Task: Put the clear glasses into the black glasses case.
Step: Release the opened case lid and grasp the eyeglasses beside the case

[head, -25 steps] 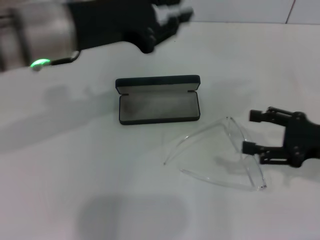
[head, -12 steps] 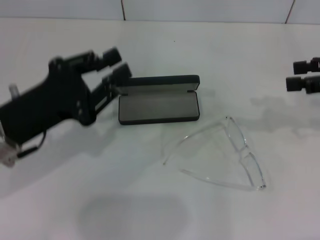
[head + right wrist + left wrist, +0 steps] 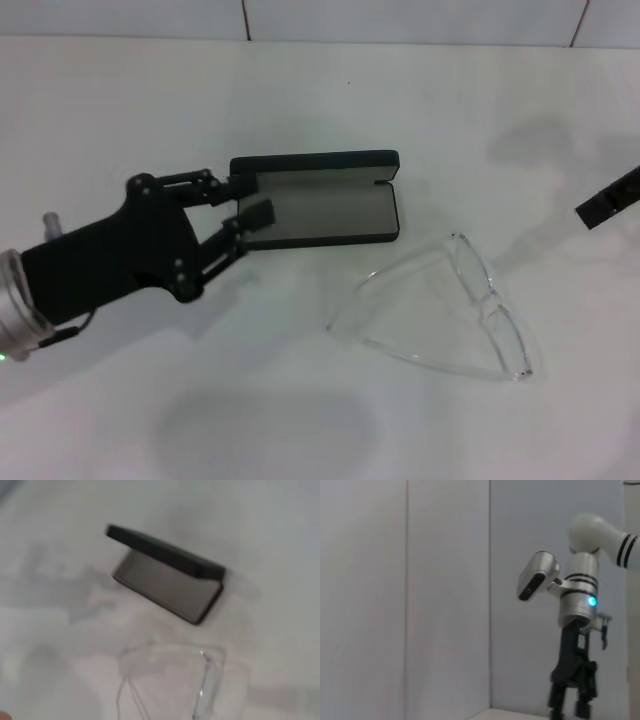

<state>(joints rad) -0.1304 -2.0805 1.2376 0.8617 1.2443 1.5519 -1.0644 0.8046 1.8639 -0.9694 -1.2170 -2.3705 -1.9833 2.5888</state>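
Clear glasses [image 3: 455, 310] lie unfolded on the white table [image 3: 200, 420], just in front of and to the right of the black glasses case [image 3: 318, 200], whose lid stands open to receive them. Left gripper [image 3: 253, 198], fingers spread and holding nothing, hovers at the case's left end, apparently to steady it. Right gripper [image 3: 608, 198] waits at the far right edge; its fingers cannot be made out.

I see a plain white table [image 3: 150, 110] carrying two things. The black glasses case [image 3: 330, 205] lies open on it, grey lining up, its near end right at my left gripper [image 3: 250, 200]. The clear glasses [image 3: 450, 310] rest flat on the table, temples unfolded, well apart from that gripper, in front of the case and to its right.
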